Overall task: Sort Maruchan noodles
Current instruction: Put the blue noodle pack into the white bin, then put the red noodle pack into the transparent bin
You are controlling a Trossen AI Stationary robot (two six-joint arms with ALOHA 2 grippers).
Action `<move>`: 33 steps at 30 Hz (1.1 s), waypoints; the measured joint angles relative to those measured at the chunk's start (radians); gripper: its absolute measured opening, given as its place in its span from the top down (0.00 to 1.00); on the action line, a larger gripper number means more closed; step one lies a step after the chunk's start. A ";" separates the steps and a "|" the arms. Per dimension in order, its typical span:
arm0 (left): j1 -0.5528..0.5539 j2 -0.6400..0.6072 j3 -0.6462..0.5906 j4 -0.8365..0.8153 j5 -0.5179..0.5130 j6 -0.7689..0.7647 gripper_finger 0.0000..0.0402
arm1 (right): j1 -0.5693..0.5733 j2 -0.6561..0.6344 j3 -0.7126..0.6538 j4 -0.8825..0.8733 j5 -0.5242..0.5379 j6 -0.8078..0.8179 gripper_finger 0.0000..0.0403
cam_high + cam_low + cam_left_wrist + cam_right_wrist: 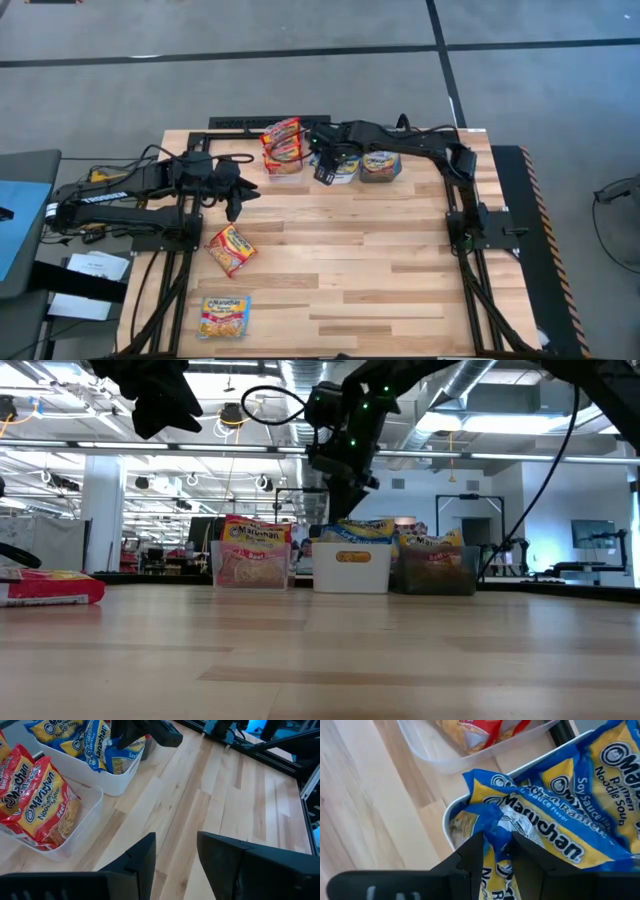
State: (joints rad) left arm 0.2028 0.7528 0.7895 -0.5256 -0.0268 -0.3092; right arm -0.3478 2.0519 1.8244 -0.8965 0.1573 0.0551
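The right gripper (pixel 496 851) is over the white bin (pixel 343 176) at the far edge of the table (pixel 380 270), and its two dark fingers are pinched on a crinkled corner of a blue packet (pixel 540 827) that lies on the heap of blue soy sauce packets inside; from the low view that gripper (pixel 345 485) hangs above the white bin (pixel 351 568) with blue packets showing over the rim; just beside it on one side stands the clear bin (pixel 284 166) stuffed with red packets (pixel 282 142), standing on edge and leaning, and on the other side the dark grey bin (pixel 381 168) with packets of its own, colour hard to tell from above; the left gripper (pixel 236 205) hovers over bare wood near the clear bin, fingers parted and nothing between them, and its wrist view shows plain planks through the gap between the fingers (pixel 145 862); still out on the table, a red-and-yellow packet (pixel 231 248) lies flat and askew near the left arm's base; another packet (pixel 224 316), with a blue top band, lies flat near the near left corner, well apart from the bins.
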 joint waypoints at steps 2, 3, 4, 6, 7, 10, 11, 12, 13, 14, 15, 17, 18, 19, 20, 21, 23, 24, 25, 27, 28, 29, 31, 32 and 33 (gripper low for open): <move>0.000 0.000 0.000 -0.004 0.000 0.001 0.68 | 0.005 -0.002 0.000 -0.008 0.000 0.000 0.70; 0.000 0.000 0.000 -0.004 0.000 0.003 0.68 | 0.009 -0.004 0.000 -0.009 0.000 0.000 0.70; 0.000 0.000 0.000 -0.004 0.000 0.010 0.68 | 0.012 -0.009 0.001 -0.010 0.000 0.000 0.70; 0.000 0.000 0.000 -0.009 -0.004 0.019 0.68 | 0.017 -0.030 0.000 -0.026 0.000 0.003 0.70; 0.000 0.000 0.000 -0.008 -0.005 0.021 0.68 | 0.022 -0.042 0.001 -0.019 0.000 0.004 0.70; 0.000 0.000 0.000 -0.008 -0.009 0.028 0.68 | 0.029 -0.075 0.002 -0.035 0.000 0.005 0.70; 0.000 0.000 0.000 -0.008 -0.010 0.028 0.68 | 0.035 -0.083 0.002 -0.035 0.000 0.005 0.70; 0.000 0.000 0.000 -0.009 -0.012 0.028 0.68 | 0.039 -0.091 0.002 -0.032 0.000 0.006 0.70; 0.000 0.000 0.000 -0.009 -0.012 0.028 0.68 | 0.042 -0.101 0.002 -0.042 0.000 0.006 0.70; 0.000 0.000 0.000 -0.008 -0.012 0.027 0.68 | 0.045 -0.111 0.002 -0.054 0.000 0.006 0.70; 0.000 0.000 0.000 -0.009 -0.012 0.027 0.68 | 0.051 -0.119 0.002 -0.053 0.000 0.009 0.70; 0.000 -0.001 0.000 -0.011 -0.011 0.029 0.68 | 0.060 -0.133 0.002 -0.063 0.000 0.021 0.70; 0.000 -0.003 0.000 -0.010 -0.007 0.033 0.68 | 0.067 -0.137 0.002 -0.074 0.000 0.024 0.70; 0.000 -0.007 0.000 -0.012 -0.003 0.036 0.68 | 0.075 -0.139 0.002 -0.075 0.000 0.024 0.70; 0.000 -0.013 0.000 -0.013 0.000 0.036 0.68 | 0.082 -0.139 0.002 -0.079 0.000 0.024 0.70; 0.000 -0.017 0.001 -0.011 0.003 0.036 0.68 | 0.090 -0.138 0.002 -0.096 0.000 0.025 0.70; 0.000 -0.026 0.010 -0.034 0.009 0.042 0.68 | 0.106 -0.138 0.002 -0.134 0.000 0.027 0.70; 0.000 -0.028 0.025 -0.068 0.010 0.053 0.68 | 0.114 -0.138 0.002 -0.152 0.000 0.029 0.70; 0.000 -0.029 0.048 -0.099 0.003 0.067 0.68 | 0.123 -0.138 0.002 -0.172 0.000 0.038 0.70; 0.000 -0.029 0.098 -0.159 -0.021 0.086 0.68 | 0.140 -0.135 0.002 -0.201 0.000 0.058 0.70; 0.000 -0.029 0.120 -0.190 -0.035 0.090 0.68 | 0.148 -0.134 0.002 -0.208 0.000 0.069 0.70; 0.000 -0.029 0.139 -0.208 -0.050 0.099 0.68 | 0.155 -0.134 0.002 -0.216 0.000 0.076 0.70; 0.000 -0.028 0.167 -0.220 -0.058 0.127 0.68 | 0.171 -0.134 0.002 -0.225 0.000 0.087 0.70; 0.000 -0.028 0.174 -0.225 -0.058 0.148 0.68 | 0.179 -0.134 0.002 -0.232 0.000 0.095 0.70; 0.000 -0.028 0.178 -0.230 -0.058 0.175 0.68 | 0.187 -0.134 0.002 -0.237 0.000 0.103 0.70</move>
State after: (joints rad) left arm 0.2031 0.7246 0.9676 -0.7556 -0.0853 -0.1339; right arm -0.1609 1.9179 1.8259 -1.1337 0.1577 0.1582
